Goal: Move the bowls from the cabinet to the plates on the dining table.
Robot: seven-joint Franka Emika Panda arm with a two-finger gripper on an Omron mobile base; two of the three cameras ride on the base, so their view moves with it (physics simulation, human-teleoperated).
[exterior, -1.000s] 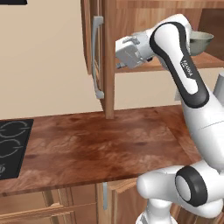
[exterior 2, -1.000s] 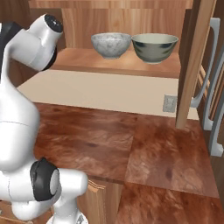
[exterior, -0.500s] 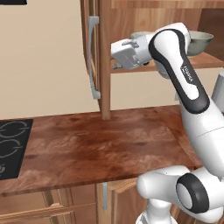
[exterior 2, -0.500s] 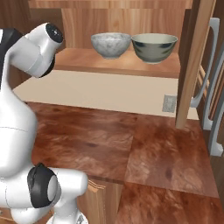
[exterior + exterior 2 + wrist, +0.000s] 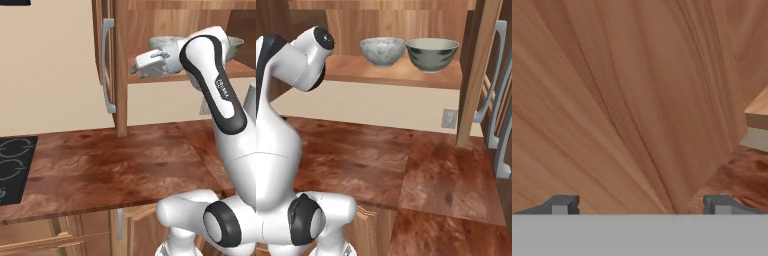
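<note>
Two bowls stand side by side on the open cabinet's shelf: a pale speckled bowl on the left and a grey-green bowl on the right. In the left base view my arm hides most of the pale bowl, and the grey-green bowl peeks out behind the elbow. My gripper hangs in front of the shelf's left end and points at the open cabinet door. In the hand view the gripper is open, with bare door wood close ahead. The plates and the dining table are out of view.
A reddish wooden counter runs below the cabinet, with a black stovetop at its left end. The door's grey bar handle sticks out on the left. A wall outlet sits under the shelf.
The hand has dropped slightly and edged away from the open door. Both bowls stay in place on the shelf.
</note>
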